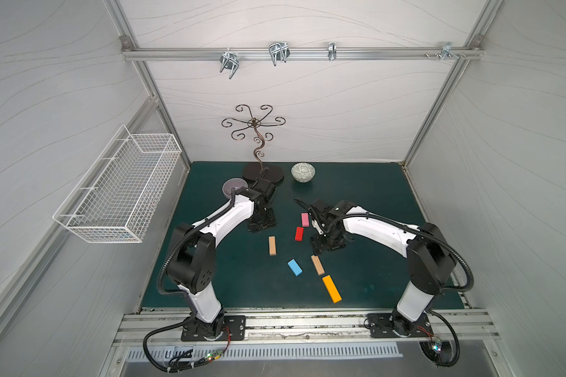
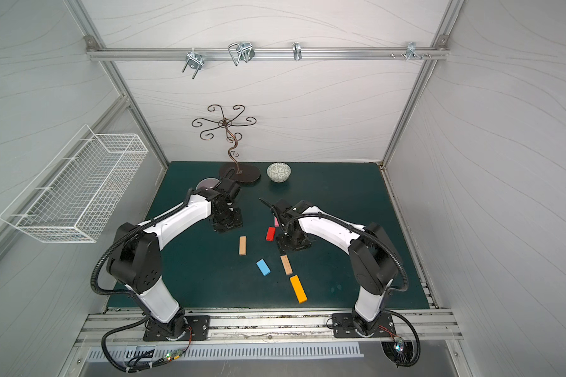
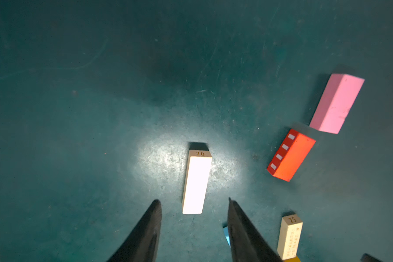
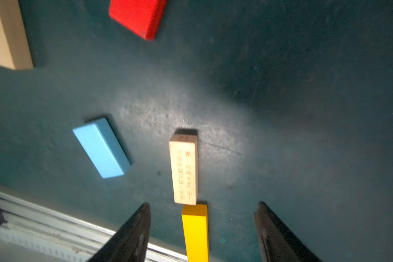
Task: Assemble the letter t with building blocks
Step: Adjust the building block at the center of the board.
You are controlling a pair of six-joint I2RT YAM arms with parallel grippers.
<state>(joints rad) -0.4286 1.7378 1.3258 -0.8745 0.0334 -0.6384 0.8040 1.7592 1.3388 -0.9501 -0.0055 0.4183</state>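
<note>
L gripper [image 3: 193, 199] jaws apart, empty, near a tan block [image 3: 195, 183] mid-worktop [image 1: 373, 212]; R gripper [image 4: 204, 203] wider, empty, near other tan block [image 4: 184, 170], maybe touching orange block [image 4: 195, 231] toward front edge.

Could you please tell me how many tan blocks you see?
2: one tan block left of the red block, the other tan block at the orange block's far end.

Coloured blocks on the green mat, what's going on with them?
No letter T is assembled yet. The left gripper is open, empty, beside one tan block. The right gripper is open, empty, by the other tan block and the orange block. The pink block, red block and blue block lie loose.
</note>
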